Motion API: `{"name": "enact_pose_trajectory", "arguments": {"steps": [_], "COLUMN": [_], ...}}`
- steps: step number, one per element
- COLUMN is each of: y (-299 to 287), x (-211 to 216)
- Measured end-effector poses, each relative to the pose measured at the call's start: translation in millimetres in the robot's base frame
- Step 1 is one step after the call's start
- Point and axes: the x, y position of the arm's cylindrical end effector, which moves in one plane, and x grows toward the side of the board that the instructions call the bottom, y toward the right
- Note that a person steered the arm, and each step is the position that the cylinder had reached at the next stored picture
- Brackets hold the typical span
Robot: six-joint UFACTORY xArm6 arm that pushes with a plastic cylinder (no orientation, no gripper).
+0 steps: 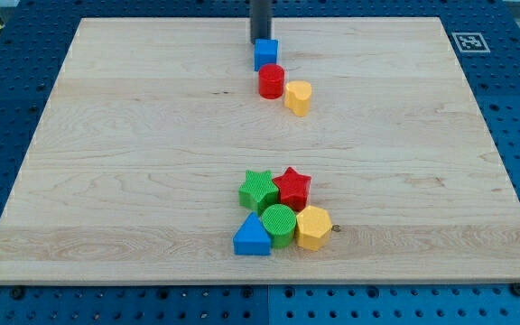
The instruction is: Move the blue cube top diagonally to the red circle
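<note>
The blue cube (265,54) sits near the view's top centre of the wooden board. The red circle (271,81), a short cylinder, lies just below it and a touch to the right, touching or nearly touching it. A yellow heart-like block (298,97) lies just to the right of the red circle and slightly lower. My tip (260,41) comes down from the view's top and stands right at the blue cube's upper left edge, seemingly touching it.
A cluster sits at the view's lower centre: green star (258,190), red star (292,188), green circle (279,224), blue triangle (252,237), yellow hexagon (313,227). The board (106,162) lies on a blue perforated table, with a marker tag (467,41) at its top right.
</note>
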Motion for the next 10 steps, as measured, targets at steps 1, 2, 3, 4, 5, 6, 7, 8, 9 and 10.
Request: {"name": "enact_pose_trajectory", "arguments": {"steps": [1, 2, 3, 4, 5, 6, 7, 8, 9, 10], "y": [-21, -24, -3, 20, 20, 22, 55, 67, 67, 67], "x": [29, 37, 37, 37, 32, -6, -5, 6, 6, 6]}}
